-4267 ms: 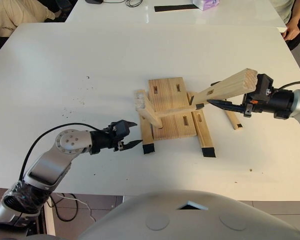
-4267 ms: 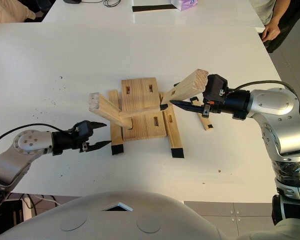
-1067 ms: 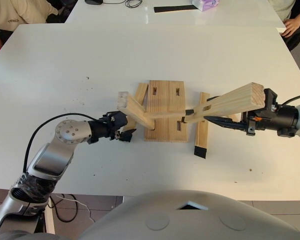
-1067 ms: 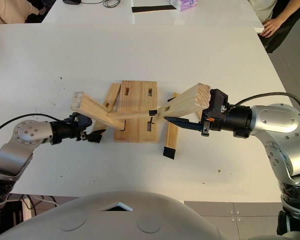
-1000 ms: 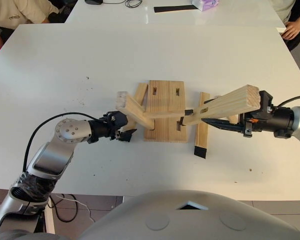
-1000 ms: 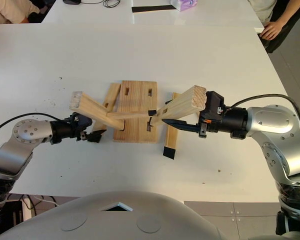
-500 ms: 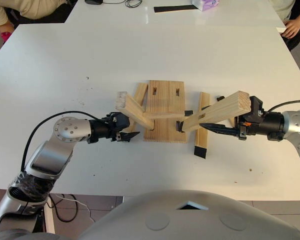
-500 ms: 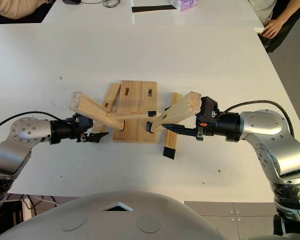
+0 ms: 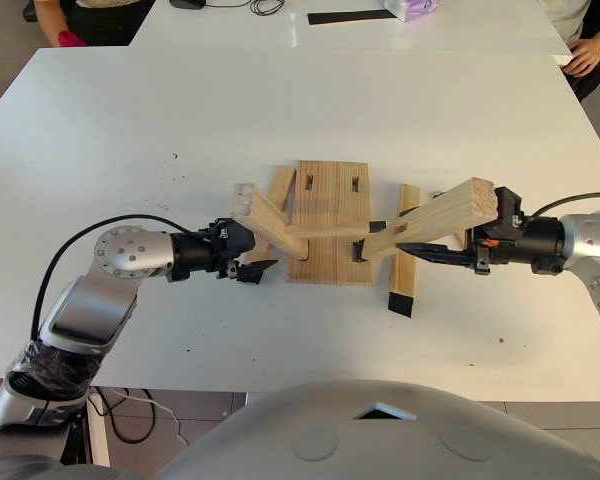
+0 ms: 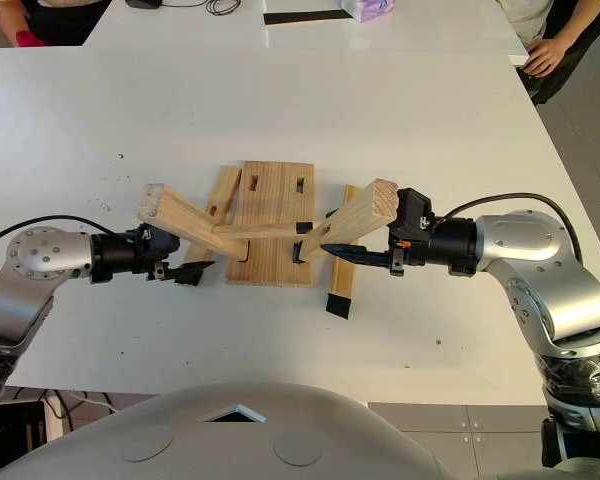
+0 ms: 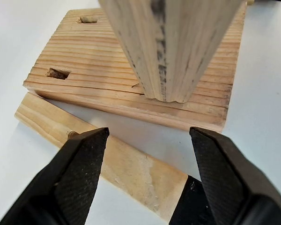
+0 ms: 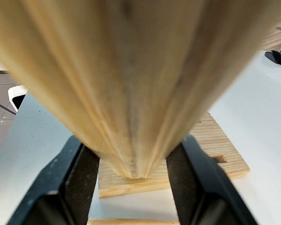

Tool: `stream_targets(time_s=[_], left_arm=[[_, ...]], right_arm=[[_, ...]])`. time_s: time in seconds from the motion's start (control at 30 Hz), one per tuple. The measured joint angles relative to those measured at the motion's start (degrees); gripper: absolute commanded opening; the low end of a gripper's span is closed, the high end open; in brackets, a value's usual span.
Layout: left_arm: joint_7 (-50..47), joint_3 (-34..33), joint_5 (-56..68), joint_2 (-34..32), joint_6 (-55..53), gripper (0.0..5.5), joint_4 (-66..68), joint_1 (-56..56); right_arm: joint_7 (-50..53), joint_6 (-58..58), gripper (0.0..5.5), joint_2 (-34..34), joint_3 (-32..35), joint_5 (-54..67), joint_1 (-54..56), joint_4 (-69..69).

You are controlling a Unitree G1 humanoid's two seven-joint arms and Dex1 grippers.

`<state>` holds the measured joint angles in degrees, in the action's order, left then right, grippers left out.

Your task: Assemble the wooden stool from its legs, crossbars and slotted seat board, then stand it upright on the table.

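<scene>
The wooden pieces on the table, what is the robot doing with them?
It is building a stool. The right tool grips one raised leg, not yet joined to the crossbar on a second raised leg, above the slotted seat board lying flat. The left tool is open beside that second leg. Two more legs lie on the table beside the board.

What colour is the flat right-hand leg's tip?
Black tip, clearest in the left eye view.

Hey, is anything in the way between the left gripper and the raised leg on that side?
Nothing visible. The open left gripper sits just under the left leg with open air between; a loose leg lies on the table below them. The right gripper grips the right leg.
</scene>
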<state>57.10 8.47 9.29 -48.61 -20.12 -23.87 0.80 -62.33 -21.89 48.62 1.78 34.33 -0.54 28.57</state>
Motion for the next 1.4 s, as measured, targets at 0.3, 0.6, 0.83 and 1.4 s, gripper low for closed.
stream_targets(time_s=[0.3,0.6,0.83,1.4], left_arm=[[1.3,-0.1,0.5,-0.2,0.8,3.21,1.2,-1.4],[1.6,0.0,0.5,-0.2,0.9,3.21,1.1,-2.4],[1.3,0.6,0.4,0.4,-0.1,3.21,1.1,-4.7],[-0.8,2.8,-0.8,2.1,-1.9,3.21,0.3,-4.6]], right_arm=[[-1.1,3.5,2.04,-1.2,-3.0,-1.7,-0.3,-0.5],[-4.9,5.0,2.04,-1.1,-4.8,-1.2,3.6,-6.5],[-6.4,5.0,2.04,-0.9,-7.1,-1.8,6.7,-8.1],[-8.1,4.8,2.04,2.5,-11.3,-3.2,10.7,-9.2]])
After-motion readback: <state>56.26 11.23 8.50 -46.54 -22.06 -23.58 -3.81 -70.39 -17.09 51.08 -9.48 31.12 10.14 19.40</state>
